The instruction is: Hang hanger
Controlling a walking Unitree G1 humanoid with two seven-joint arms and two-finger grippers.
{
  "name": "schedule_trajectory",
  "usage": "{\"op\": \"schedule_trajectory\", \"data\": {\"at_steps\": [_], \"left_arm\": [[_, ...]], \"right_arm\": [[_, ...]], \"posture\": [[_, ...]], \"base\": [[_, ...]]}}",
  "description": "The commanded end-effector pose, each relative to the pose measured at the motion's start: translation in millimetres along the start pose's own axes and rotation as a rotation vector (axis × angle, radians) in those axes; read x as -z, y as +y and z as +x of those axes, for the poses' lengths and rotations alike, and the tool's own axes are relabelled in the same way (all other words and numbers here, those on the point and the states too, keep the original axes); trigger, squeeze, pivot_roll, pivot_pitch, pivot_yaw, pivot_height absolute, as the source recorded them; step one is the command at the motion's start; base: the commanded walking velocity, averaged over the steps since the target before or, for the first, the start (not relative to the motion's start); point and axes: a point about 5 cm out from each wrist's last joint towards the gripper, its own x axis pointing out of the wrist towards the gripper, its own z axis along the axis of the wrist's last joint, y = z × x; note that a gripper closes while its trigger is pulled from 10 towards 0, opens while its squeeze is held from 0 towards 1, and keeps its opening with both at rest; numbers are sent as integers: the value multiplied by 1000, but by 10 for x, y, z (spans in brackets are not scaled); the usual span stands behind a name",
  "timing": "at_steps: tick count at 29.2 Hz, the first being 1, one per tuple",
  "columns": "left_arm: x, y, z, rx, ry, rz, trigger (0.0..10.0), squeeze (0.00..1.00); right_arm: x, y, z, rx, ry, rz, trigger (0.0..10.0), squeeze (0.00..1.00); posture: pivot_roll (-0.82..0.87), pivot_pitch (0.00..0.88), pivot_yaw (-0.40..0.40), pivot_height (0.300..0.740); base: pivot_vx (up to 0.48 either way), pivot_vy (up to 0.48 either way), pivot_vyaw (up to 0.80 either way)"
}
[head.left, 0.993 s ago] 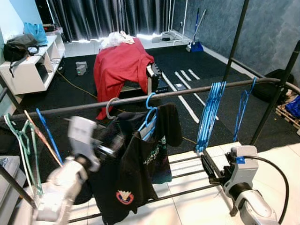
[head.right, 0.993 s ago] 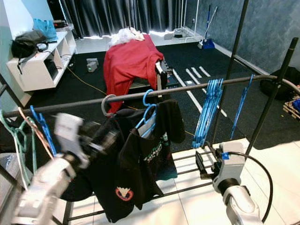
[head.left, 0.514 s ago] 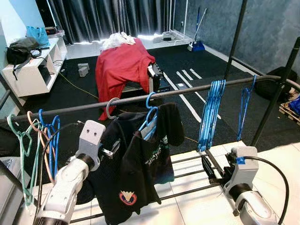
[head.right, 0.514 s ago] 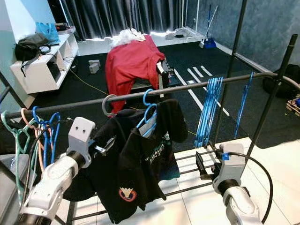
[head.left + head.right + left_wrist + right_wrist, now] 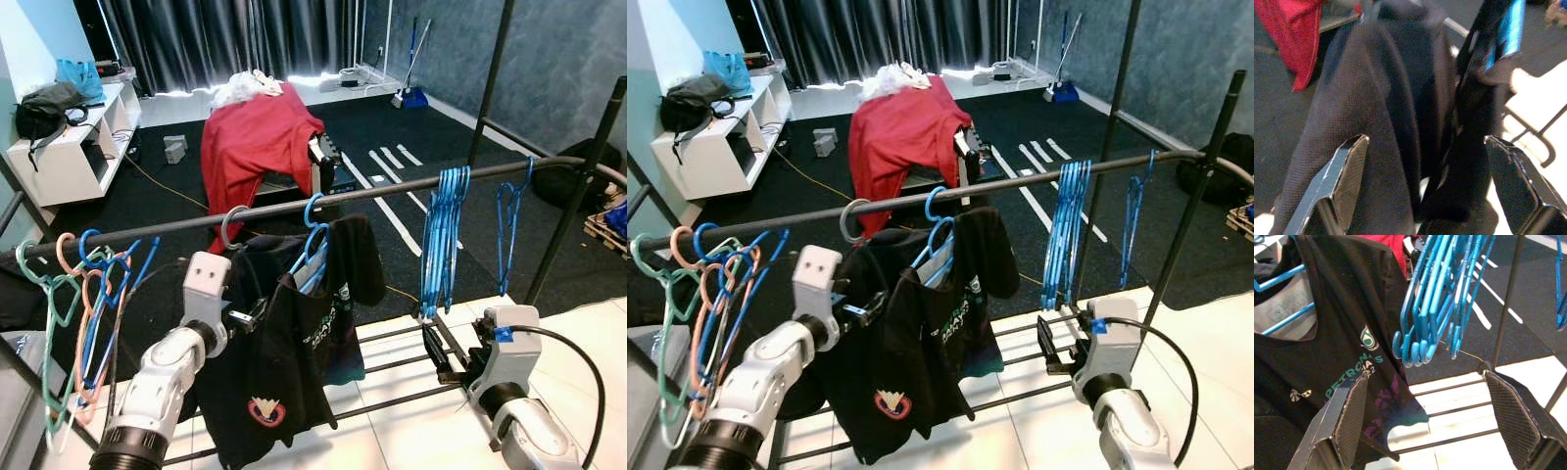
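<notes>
Black shirts (image 5: pixel 294 362) hang on the rail (image 5: pixel 392 192); our left gripper (image 5: pixel 253 315), fingers apart, has swung in from nine o'clock, so hanging looks done.

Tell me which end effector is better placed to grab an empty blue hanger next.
Right. The right end effector is open and faces the bunch of empty blue hangers on the rail. The left end effector is open too, but it points into the black shirts.
</notes>
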Motion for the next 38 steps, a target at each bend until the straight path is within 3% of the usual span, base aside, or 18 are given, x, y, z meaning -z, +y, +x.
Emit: {"op": "schedule_trajectory", "data": {"at_steps": [1, 6, 9, 11, 14, 16, 19, 23, 25, 33, 38], "left_arm": [[54, 20, 8, -15, 39, 17, 10000, 0], [12, 70, 13, -62, 6, 22, 10000, 0], [-246, 142, -24, -103, -187, -3, 10000, 0], [-347, 200, -60, -97, -254, -1, 10000, 0], [-444, 397, -140, -124, -287, 18, 10000, 0], [-448, 446, -150, -138, -283, 35, 10000, 0], [-431, 502, -150, -150, -264, 66, 10000, 0], [-300, 545, -37, -195, -142, 235, 10000, 0], [-219, 532, 31, -192, -73, 267, 10000, 0], [11, 480, 105, -92, 95, 166, 10000, 0], [54, 454, 140, -62, 126, 156, 10000, 0]], "right_arm": [[3, 22, -2, -3, 4, 18, 10000, 0], [3, 24, -8, 0, 3, 18, 10000, 0], [6, 21, -21, 1, 5, 18, 10000, 0], [6, 22, -30, 1, 6, 20, 10000, 0], [2, 18, -50, 2, 5, 27, 10000, 0], [2, 17, -52, 3, 5, 28, 10000, 0], [-2, 20, -55, 2, 5, 29, 10000, 0], [-23, 30, -82, 4, 2, 29, 10000, 0], [-24, 42, -109, 6, 2, 30, 10000, 0], [-33, 48, -157, 11, 3, 37, 10000, 0], [-35, 46, -151, 10, 8, 38, 10000, 0]], "posture": [[-166, 0, 62, 740], [-174, 0, 67, 740], [-176, 0, 66, 740], [-179, 0, 67, 740], [-176, 0, 67, 740], [-175, 0, 68, 740], [-178, 0, 69, 740], [-196, 0, 76, 740], [-203, 0, 78, 740], [-205, 0, 83, 740], [-204, 0, 80, 740]], "base": [[0, 0, 0], [0, 0, 0], [0, 0, 0], [0, 0, 0], [0, 0, 0], [0, 0, 0], [0, 0, 0], [0, 0, 0], [0, 0, 0], [0, 0, 0], [0, 0, 0]]}}
